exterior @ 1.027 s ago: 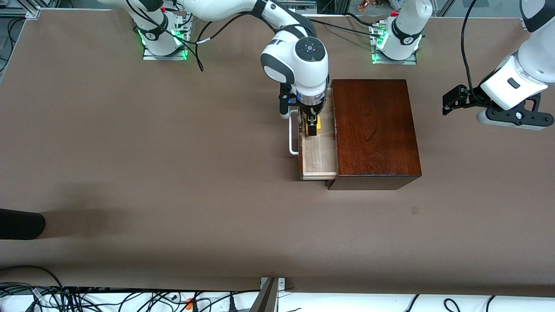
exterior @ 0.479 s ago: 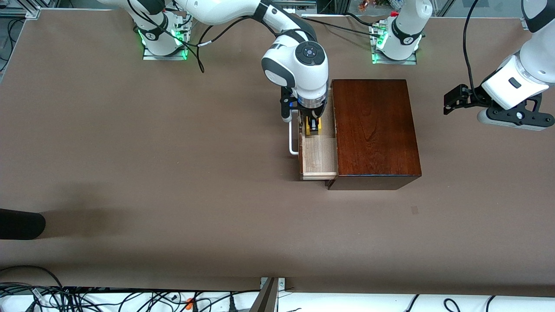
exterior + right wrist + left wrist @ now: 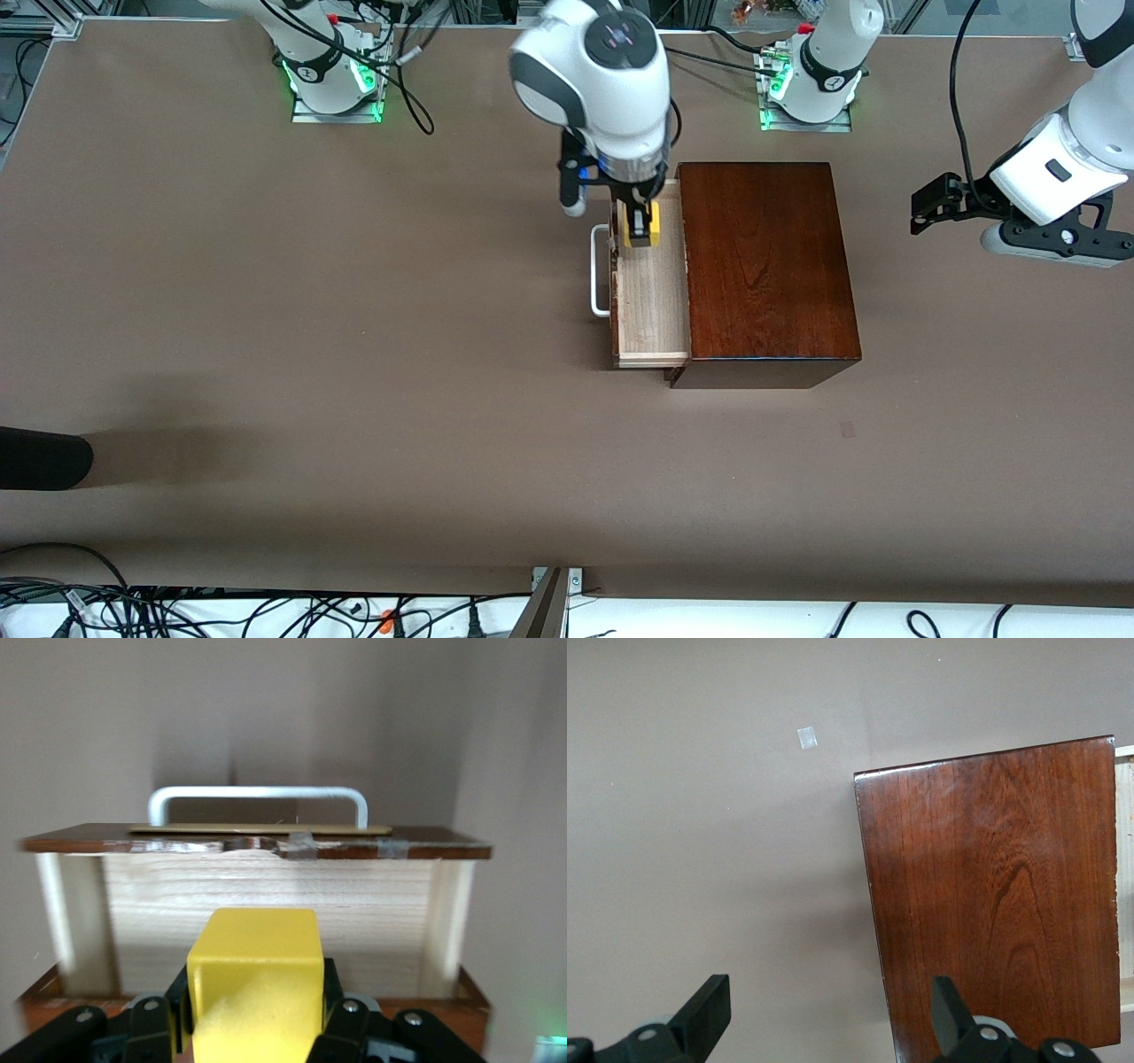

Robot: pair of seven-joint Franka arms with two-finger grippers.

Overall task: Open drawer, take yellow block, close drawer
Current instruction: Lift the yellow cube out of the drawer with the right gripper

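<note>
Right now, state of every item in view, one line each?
drawer: pulled open, tray bare.
yellow block: lifted out, gripped over the open drawer.
right tool: shut on the yellow block.
left tool: open, holding nothing, waiting over the table by the wooden box.

Both Franka arms wear glossy white shells with dark grey joint bands. A round dark cap tops the right arm's wrist (image 3: pixel 617 37). Black cables trail along the links. Green lights glow at each base (image 3: pixel 330 84). The two-finger grippers are black, with small silver screws.
</note>
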